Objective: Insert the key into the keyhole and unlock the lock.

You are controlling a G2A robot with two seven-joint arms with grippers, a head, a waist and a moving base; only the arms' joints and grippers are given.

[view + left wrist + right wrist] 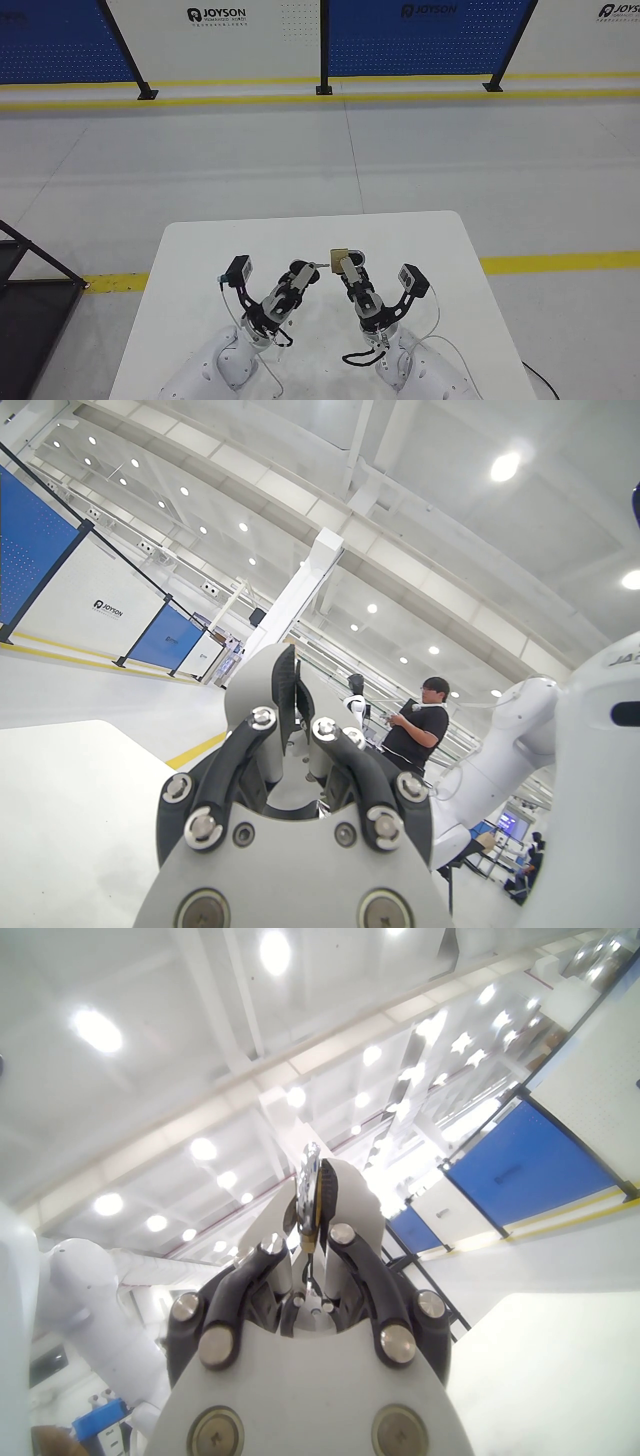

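White glossy arms point(228, 365), black linkage bars point(235, 750) with silver screws point(202, 826), pale grey jaws with black ribbed pads point(285, 680).

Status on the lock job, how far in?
Done: right gripper holds the lock, left gripper pinches the key. In hand: key tip brought close beside the lock. Left: pushing it in, not visibly done, then the turn to unlock.

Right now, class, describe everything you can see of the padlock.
The padlock is small, squarish and brass-coloured from above, and looks like shiny metal edge-on in the right wrist view. The right gripper is shut on it, holding it raised over the white table, near the left gripper. Its keyhole cannot be made out.
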